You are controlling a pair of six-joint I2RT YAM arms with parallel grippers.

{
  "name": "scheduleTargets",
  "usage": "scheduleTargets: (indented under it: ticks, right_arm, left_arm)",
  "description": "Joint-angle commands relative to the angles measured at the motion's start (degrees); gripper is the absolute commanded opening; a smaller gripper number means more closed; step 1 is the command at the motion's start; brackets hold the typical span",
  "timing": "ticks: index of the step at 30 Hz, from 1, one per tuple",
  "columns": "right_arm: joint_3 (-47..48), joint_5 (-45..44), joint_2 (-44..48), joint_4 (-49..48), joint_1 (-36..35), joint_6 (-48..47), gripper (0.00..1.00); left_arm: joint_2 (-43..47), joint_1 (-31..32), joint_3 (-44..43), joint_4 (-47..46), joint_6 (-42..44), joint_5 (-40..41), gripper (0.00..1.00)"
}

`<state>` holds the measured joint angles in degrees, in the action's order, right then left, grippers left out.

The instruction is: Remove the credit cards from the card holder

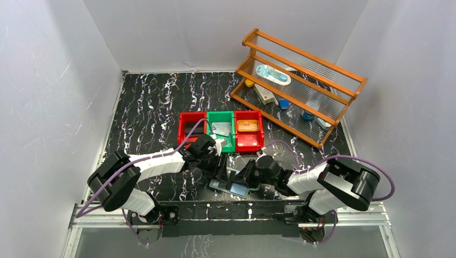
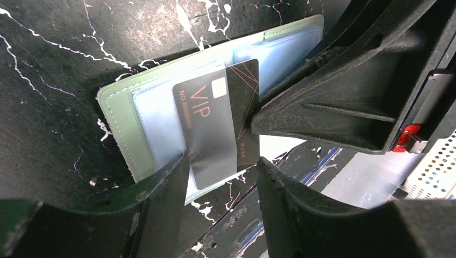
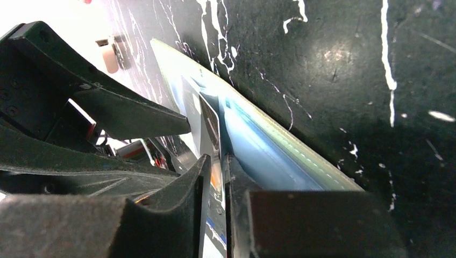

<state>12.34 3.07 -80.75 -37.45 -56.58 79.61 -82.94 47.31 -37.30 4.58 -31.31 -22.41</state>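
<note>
**A:** So where was the card holder [image 2: 121,113]?

**B:** It lay open on the table [image 2: 48,70] near the front edge, between both arms. A black VIP card [image 2: 215,123] stuck partly out of a sleeve. The right gripper [image 3: 218,161] had narrow jaws around the card's edge, but nobody could tell if it really pinched. The left gripper [image 2: 223,169] stood half open and gripped nothing, with one finger at the holder's near edge.

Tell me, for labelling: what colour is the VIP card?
VIP card: black, coppery lettering; left wrist view.
</note>
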Motion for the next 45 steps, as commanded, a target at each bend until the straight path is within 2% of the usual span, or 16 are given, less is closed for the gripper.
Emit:
scheduleTargets:
  ticks: [1,4,8,11,18,21,23,27,30,37,45]
  right_arm:
    - [-1.41,0.53,-3.09,-4.54,0.33,-0.94,0.25]
    - [-0.07,2.23,-5.30,-6.60,0.33,-1.77,0.24]
    - [-0.13,2.79,-7.07,-9.15,0.35,-1.28,0.14]
    - [-1.16,2.17,-6.90,-9.77,0.35,-0.46,0.13]
    - [-1.62,2.57,-6.57,-11.22,0.34,-0.68,0.24]
    - [-1.25,3.31,-7.55,-12.90,0.33,-0.59,0.24]
    - [-1.07,3.44,-7.93,-13.09,0.33,-0.55,0.22]
    - [-1.83,2.20,-6.91,-11.07,0.37,-0.09,0.10]
    - [-3.54,0.53,-3.90,-8.58,0.38,0.18,0.05]
    - [-5.75,0.08,6.14,-0.51,0.93,-1.98,0.03]
    - [-7.82,-2.87,21.62,7.77,1.20,-4.07,0.03]
  left_arm:
    - [-1.42,1.02,0.77,4.74,0.47,5.01,0.48]
    - [-1.66,1.19,0.57,4.72,0.39,5.10,0.48]
    - [-1.39,1.27,0.58,4.74,0.29,5.32,0.47]
    - [-0.90,1.29,0.87,4.74,0.14,5.49,0.47]
    - [0.11,1.29,0.97,4.49,-0.37,5.30,0.46]
    - [0.44,1.29,0.85,4.30,-0.48,4.95,0.46]
    - [0.64,1.29,0.91,4.30,-0.48,4.92,0.46]
    - [1.76,1.29,1.30,4.43,-0.59,5.93,0.46]
    - [2.87,1.29,1.68,5.58,-0.18,8.42,0.46]
    - [3.27,1.27,1.20,6.82,-0.62,10.36,0.47]
    - [6.82,1.25,0.77,5.10,-2.80,10.39,0.57]
